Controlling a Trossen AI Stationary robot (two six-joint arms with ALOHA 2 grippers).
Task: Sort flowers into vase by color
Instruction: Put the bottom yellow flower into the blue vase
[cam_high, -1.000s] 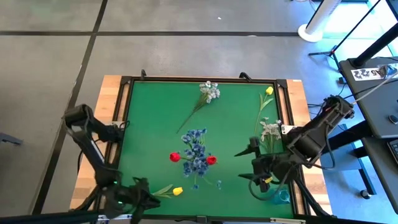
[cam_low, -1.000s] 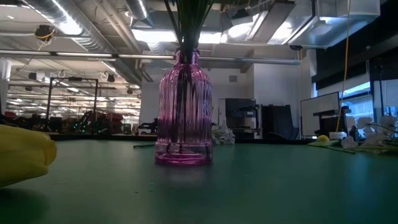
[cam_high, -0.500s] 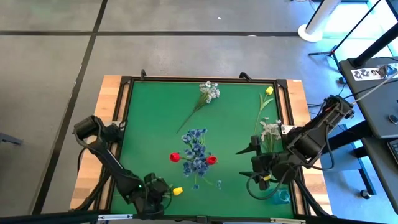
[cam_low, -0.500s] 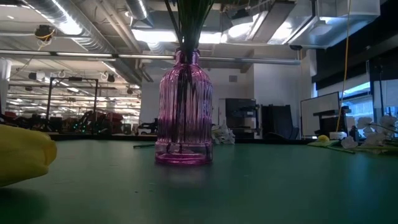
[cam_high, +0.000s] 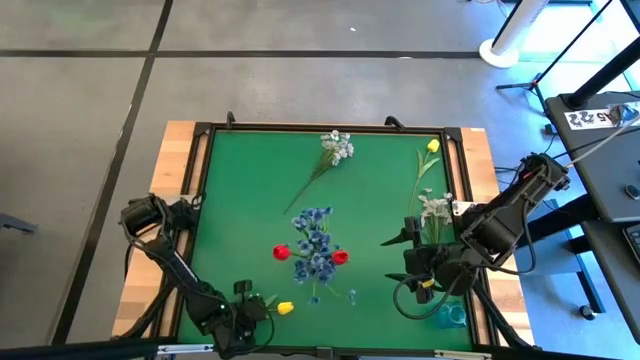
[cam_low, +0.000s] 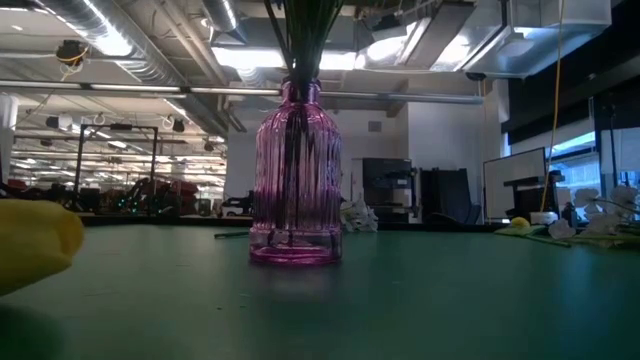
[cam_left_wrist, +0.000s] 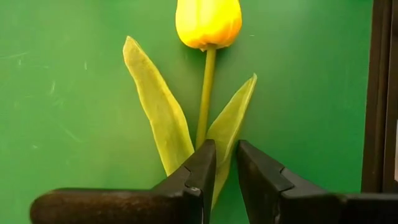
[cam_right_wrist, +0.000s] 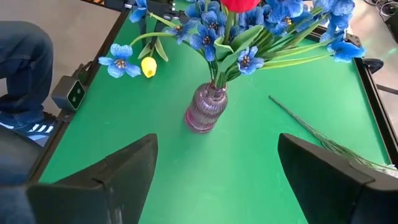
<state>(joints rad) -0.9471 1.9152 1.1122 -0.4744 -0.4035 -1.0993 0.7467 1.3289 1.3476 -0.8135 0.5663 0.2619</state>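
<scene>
The left gripper sits at the mat's near left corner, fingers nearly together around the lower stem and leaves of a yellow tulip lying flat on the green mat; whether they actually pinch it cannot be told. The right gripper hovers wide open and empty over the mat's right side, facing a purple vase at mid-mat that holds blue blossoms and red tulips. A whitish spray and another yellow flower lie near the far edge.
</scene>
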